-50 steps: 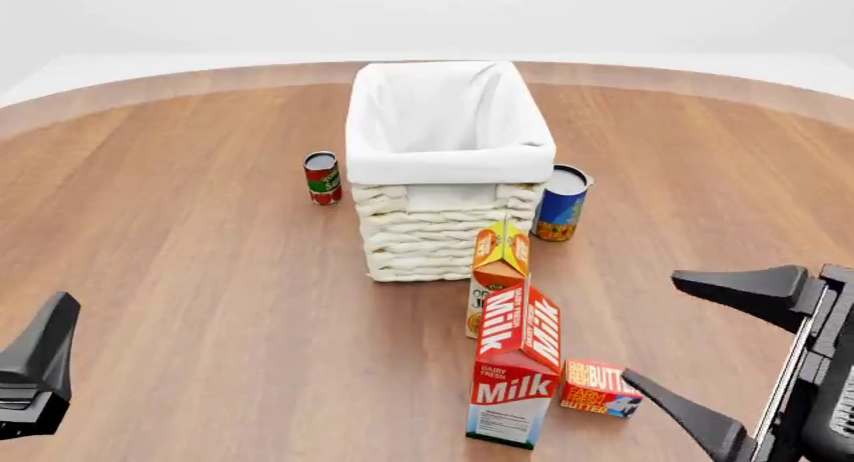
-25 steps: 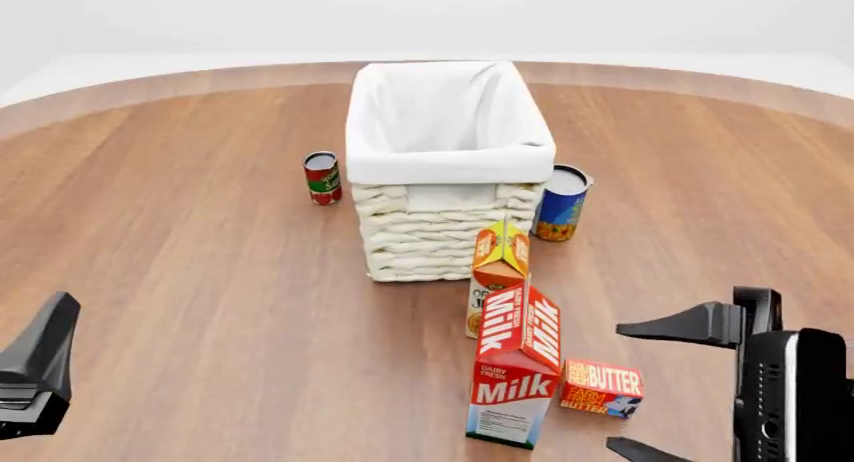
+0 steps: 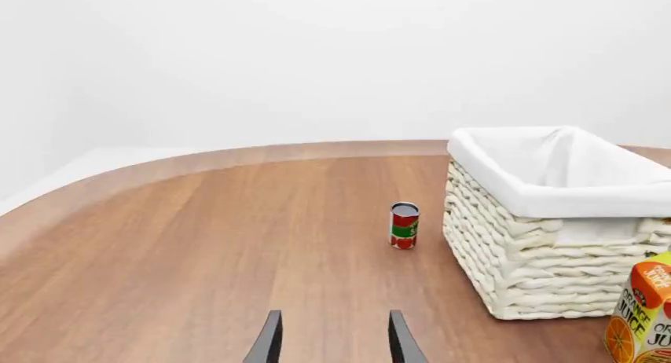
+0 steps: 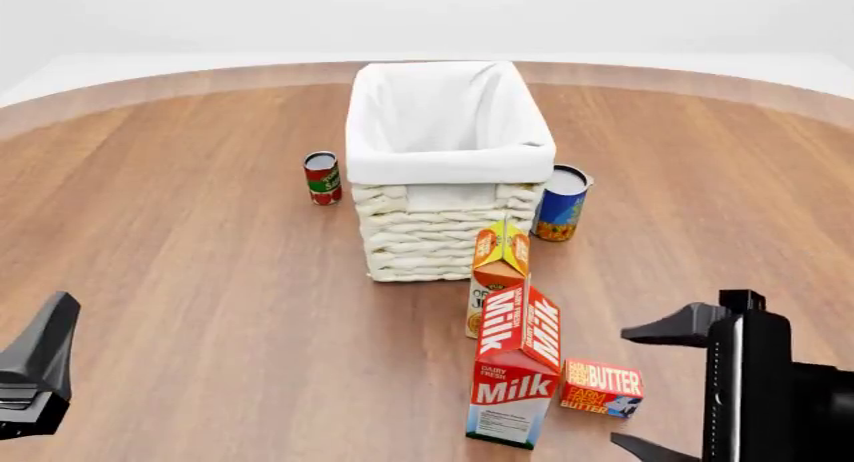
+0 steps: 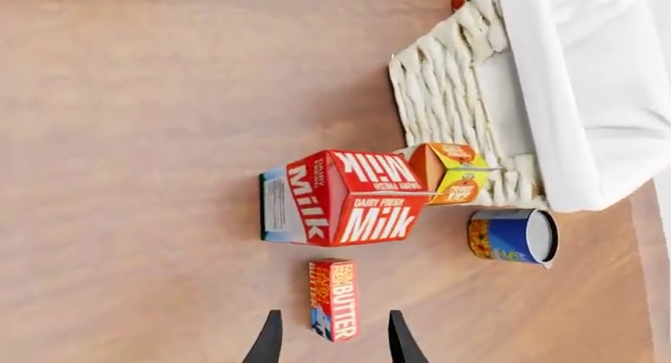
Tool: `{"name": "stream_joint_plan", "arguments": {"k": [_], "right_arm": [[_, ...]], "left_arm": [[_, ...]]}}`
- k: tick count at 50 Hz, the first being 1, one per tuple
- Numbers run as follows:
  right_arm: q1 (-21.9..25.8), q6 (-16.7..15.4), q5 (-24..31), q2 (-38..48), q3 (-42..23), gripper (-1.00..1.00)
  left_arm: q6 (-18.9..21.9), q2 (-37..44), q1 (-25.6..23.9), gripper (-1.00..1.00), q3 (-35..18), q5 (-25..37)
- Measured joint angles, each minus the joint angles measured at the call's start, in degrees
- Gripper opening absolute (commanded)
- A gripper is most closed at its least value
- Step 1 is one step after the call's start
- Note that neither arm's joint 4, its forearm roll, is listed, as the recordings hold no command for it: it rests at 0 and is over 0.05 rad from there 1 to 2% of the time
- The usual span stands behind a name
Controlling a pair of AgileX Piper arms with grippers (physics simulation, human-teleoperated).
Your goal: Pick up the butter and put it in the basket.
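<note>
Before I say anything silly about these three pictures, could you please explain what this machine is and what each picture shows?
These are simulator renders of two robot arms at a wooden table. The front view looks forward from behind and above the arms. The other two come from cameras behind each arm's jaws. The left gripper and right gripper are both open and hold nothing.

On the table stands a white-lined wicker basket, with a small red can to its left and a blue can to its right. Nearer the arms stand an orange juice carton and a red Milk carton. The small butter box lies right of the Milk carton. The right wrist view shows it beyond and between the right arm's jaws.
</note>
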Motion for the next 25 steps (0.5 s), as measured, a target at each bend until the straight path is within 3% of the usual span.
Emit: {"name": "stream_joint_plan", "arguments": {"k": [13,25], "right_arm": [[-3.2,10.0,1.1,4.2,-2.8,1.0],[-5.5,12.5,-0.4,7.5,-0.7,1.0]], "left_arm": [[0.0,0.0,0.0,1.0,0.0,0.0],[0.0,0.0,0.0,1.0,0.0,0.0]]}}
